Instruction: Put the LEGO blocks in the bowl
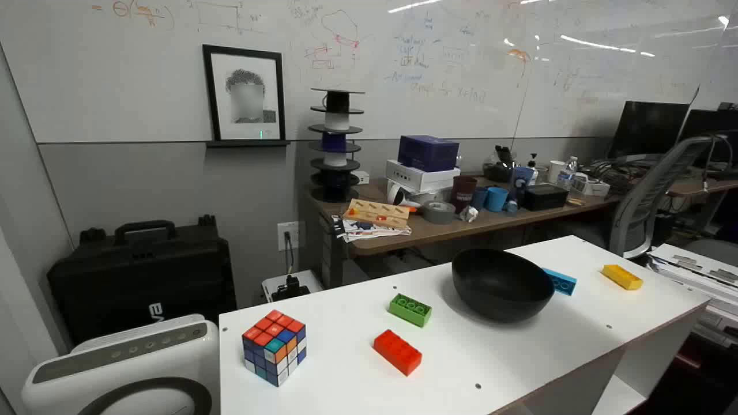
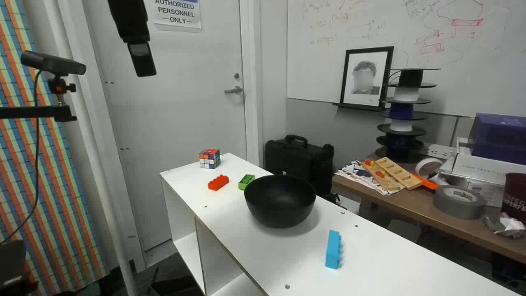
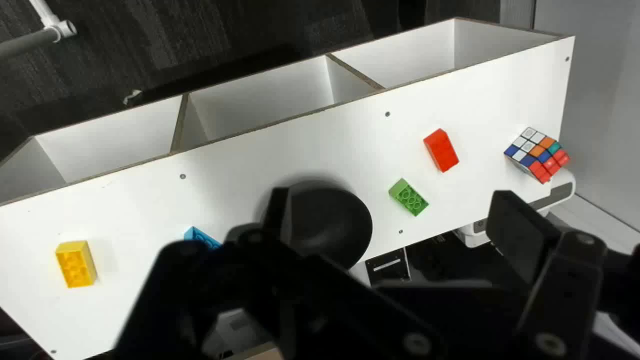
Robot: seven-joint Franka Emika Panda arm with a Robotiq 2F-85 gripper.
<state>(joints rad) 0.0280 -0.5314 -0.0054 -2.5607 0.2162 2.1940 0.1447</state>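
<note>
Wrist view: blurred black gripper point(image 3: 392, 215) hides parts of blue rectangular plastic brick point(image 3: 199, 236) and round black bowl point(image 3: 332, 222) from me.

LEGO blocks point(image 1: 398, 353) flank the bowl point(image 1: 500, 286), two each side.

- Black bowl point(image 2: 280, 211): stands on white shelf top point(image 2: 382, 263).
- Blue brick point(image 2: 333, 250) — lies on its side.
- Red brick point(image 2: 218, 183), green brick point(image 2: 246, 182) — between bowl and puzzle cube point(image 2: 210, 159).
</note>
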